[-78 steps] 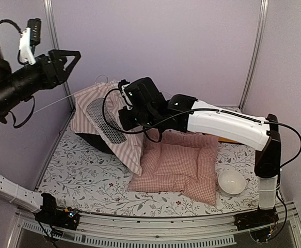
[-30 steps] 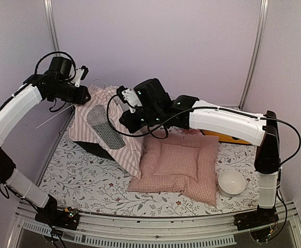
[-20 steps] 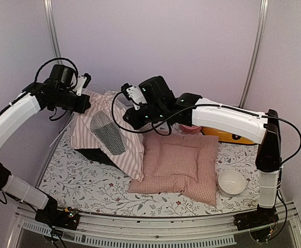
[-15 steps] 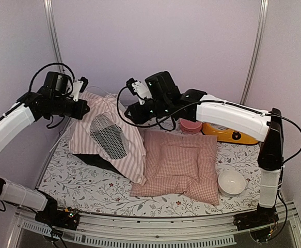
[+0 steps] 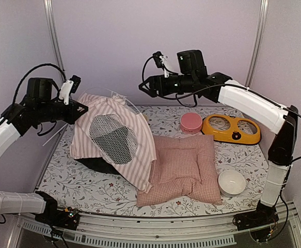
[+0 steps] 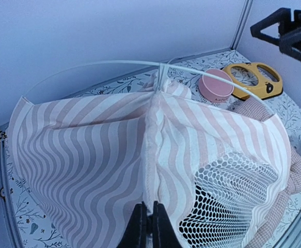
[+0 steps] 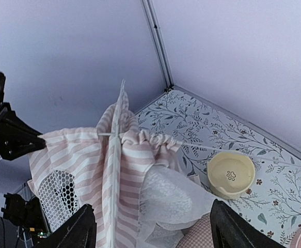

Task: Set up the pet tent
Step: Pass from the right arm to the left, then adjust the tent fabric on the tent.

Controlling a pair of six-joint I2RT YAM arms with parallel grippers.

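Pet tent (image 5: 139, 147) fills the left; cushion (image 5: 184, 165) (touching it) crowds the centre.

Here's the pet tent (image 5: 113, 142), left of centre in the top view, pink-and-white stripes puffed into a lopsided dome and leaning down toward the lower right. The oval white mesh window (image 6: 233, 191) faces up and forward, bulging, low on the right in the left wrist view. Thin white poles (image 6: 161, 67) cross at the peak, one arcing clear of the fabric on the left. The left gripper (image 6: 149, 209) is clamped on the centre seam (image 6: 151, 150). In the right wrist view the white sheer curtain (image 7: 165, 199) slumps below the gathered top edge. Something dark shows under the lower-left hem.
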